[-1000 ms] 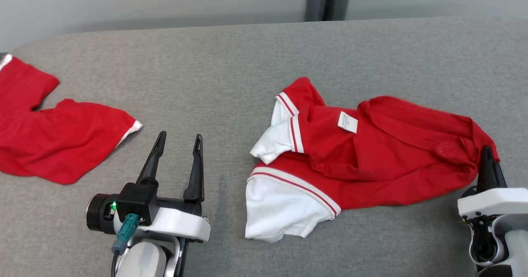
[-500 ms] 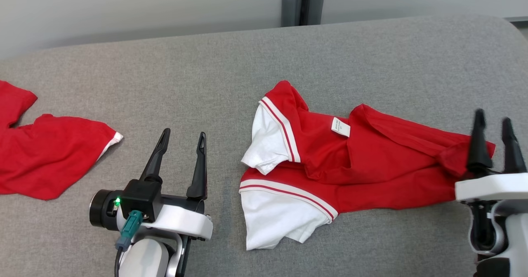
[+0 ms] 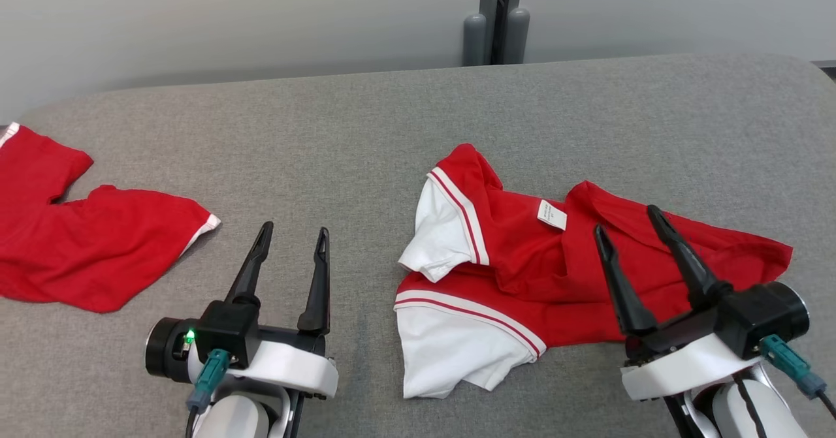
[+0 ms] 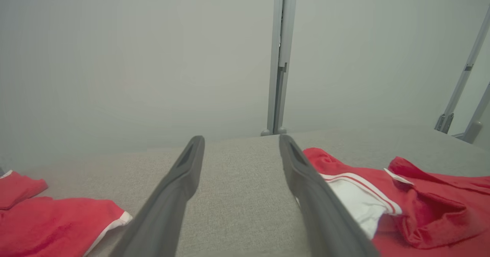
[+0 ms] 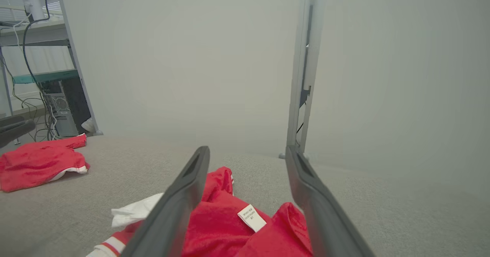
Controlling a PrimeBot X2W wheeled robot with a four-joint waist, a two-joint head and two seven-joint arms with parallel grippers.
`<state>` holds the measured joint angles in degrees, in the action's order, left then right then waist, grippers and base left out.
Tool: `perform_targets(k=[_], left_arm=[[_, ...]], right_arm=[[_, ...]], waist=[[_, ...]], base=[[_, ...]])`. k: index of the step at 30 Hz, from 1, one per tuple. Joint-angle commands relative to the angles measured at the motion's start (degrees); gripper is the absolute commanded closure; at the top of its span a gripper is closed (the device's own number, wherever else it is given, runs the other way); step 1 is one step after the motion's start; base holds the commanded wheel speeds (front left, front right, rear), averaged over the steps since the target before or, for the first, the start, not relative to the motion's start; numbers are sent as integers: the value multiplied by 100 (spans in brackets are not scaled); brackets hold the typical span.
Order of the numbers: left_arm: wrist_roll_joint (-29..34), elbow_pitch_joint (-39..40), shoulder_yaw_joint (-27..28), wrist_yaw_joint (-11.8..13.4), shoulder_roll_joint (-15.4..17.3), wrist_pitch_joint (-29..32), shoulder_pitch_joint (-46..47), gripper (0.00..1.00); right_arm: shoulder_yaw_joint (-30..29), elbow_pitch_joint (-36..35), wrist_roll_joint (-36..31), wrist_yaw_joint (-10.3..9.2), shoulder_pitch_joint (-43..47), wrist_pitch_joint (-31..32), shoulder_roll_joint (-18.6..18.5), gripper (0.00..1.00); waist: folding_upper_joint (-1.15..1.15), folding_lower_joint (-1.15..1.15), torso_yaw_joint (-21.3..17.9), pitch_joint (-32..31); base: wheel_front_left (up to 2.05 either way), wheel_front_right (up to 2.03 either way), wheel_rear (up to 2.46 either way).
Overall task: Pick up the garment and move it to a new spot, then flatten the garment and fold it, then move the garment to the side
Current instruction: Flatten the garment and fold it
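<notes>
Right tool (image 3: 624, 219) hovers with its two dark fingers spread wide and nothing between them, poised above the right half of the garment (image 3: 522, 268), a red shirt with white, red-striped panels. Left tool (image 3: 294, 228) is likewise open and empty, over bare grey counter (image 3: 366, 138) just to the left of the shirt.

The garment lies bunched right of centre on the counter. One white sleeve (image 3: 444, 229) is folded up at its left edge, a broader white panel (image 3: 450, 346) juts toward the near side, and red cloth is rumpled out to the right. Its label (image 3: 552, 214) faces up, which suggests that part is turned inside out. A second red garment (image 3: 98, 249) lies well apart at the far left.

With neither tool holding cloth and the shirt in a heap, the work appears to sit at the start of flattening, though the pictures cannot settle whether the move to a new spot is already done.

The next move likely calls for both tools to drop to opposite edges, the right to the red end and the left to the white-trimmed side. Each would pinch a single layer, then draw apart to spread the shirt. Catching two layers at once is the risk.
</notes>
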<state>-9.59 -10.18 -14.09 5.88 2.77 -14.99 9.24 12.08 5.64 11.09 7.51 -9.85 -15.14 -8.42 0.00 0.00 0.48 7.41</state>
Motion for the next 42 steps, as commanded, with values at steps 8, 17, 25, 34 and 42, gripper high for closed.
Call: perform_targets(k=[8,17,25,34,42], left_arm=[[-21,6,-15,6,20,-24,-103,0],[-134,18,-198,63,22,-24,87,0],[-242,-8,-324,131,19,-24,188,0],[-298,2,-388,183,20,-24,226,0],[-353,15,-476,218,21,-24,259,0]], right_arm=[[96,130,-306,-4,135,-5,-20,0],[1135,1163,-484,-4,-562,-5,-391,0],[1701,2140,-494,-4,-1204,-6,-549,0],[1631,2538,-84,-4,-1611,-5,-518,100],[1194,2321,456,-4,-1971,12,-887,100]], waist=[[0,0,247,17],[0,0,556,245],[0,0,916,484],[0,0,1080,612],[0,0,1150,676]], base=[[0,0,0],[0,0,0],[0,0,0],[0,0,0],[0,0,0]])
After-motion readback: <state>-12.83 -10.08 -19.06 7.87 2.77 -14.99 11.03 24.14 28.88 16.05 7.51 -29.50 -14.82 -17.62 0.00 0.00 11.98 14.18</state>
